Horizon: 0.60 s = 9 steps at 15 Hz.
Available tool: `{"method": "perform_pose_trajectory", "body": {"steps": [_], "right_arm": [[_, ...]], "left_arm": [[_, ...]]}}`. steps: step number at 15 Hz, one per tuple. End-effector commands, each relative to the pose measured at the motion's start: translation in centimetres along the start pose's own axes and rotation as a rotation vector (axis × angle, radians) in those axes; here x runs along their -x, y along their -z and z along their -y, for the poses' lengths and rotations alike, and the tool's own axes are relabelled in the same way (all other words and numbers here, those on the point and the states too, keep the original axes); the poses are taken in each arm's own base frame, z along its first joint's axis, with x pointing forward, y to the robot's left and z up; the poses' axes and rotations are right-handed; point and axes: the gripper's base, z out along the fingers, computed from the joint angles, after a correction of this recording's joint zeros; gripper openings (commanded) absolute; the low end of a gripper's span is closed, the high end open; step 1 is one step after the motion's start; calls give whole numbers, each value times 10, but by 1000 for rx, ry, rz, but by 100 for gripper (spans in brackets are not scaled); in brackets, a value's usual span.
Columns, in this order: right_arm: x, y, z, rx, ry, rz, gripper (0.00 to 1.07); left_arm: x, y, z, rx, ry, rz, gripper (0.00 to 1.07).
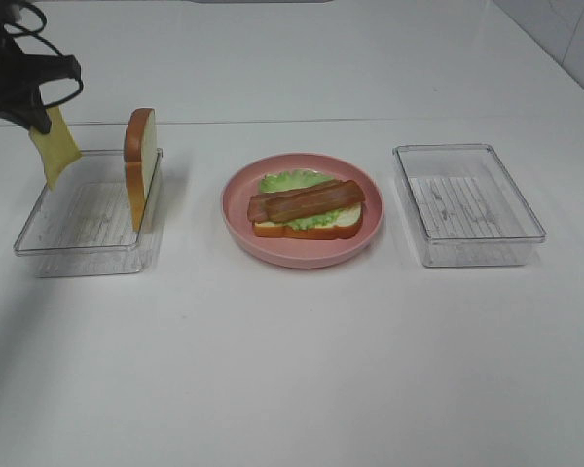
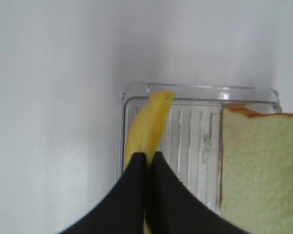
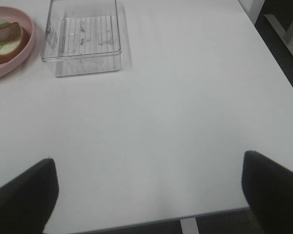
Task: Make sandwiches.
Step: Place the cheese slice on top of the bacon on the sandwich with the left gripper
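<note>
A bread slice [image 1: 307, 225] lies on the pink plate [image 1: 302, 251] with green lettuce [image 1: 290, 181] and bacon strips [image 1: 307, 200] on top. A second bread slice [image 1: 141, 165] stands on edge in the left clear tray [image 1: 83, 216]; it also shows in the left wrist view [image 2: 261, 170]. My left gripper [image 1: 37, 115] is shut on the yellow cheese square [image 1: 55, 147], which hangs above the tray's far left corner. In the left wrist view the fingers [image 2: 136, 195] pinch the cheese [image 2: 149, 124]. My right gripper [image 3: 149, 195] is open over bare table at the right, its fingertips [image 3: 24, 195] wide apart.
An empty clear tray [image 1: 467, 204] stands right of the plate; it shows in the right wrist view [image 3: 83, 36]. The table's near right edge [image 3: 185, 218] shows in the right wrist view.
</note>
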Motion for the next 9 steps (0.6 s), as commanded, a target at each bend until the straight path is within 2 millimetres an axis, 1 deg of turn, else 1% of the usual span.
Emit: {"method": "perform_pose_trajectory", "body": {"steps": [1, 2, 3, 4, 5, 6, 7, 8, 9], "right_arm": [[-2, 4, 0, -5, 5, 39, 99], [-2, 4, 0, -5, 5, 39, 99], [-2, 4, 0, -5, 5, 39, 99], [-2, 4, 0, -5, 5, 39, 99], [-2, 4, 0, -5, 5, 39, 99], [-2, 4, 0, -5, 5, 39, 99], [-2, 4, 0, -5, 5, 39, 99], [-2, 4, 0, -5, 5, 39, 99], [-2, 4, 0, -5, 5, 39, 99]], "left_arm": [[14, 32, 17, -32, -10, 73, 0], [21, 49, 30, -52, -30, 119, 0], [24, 55, 35, -61, -41, 135, 0], [31, 79, 66, -106, -93, 210, 0], [32, 83, 75, -120, -105, 228, 0], [34, 92, 90, -146, -119, 264, 0], [32, 96, 108, -184, -136, 295, 0], [31, 98, 115, -207, -138, 305, 0], [23, 96, 148, -323, -134, 316, 0]]}}
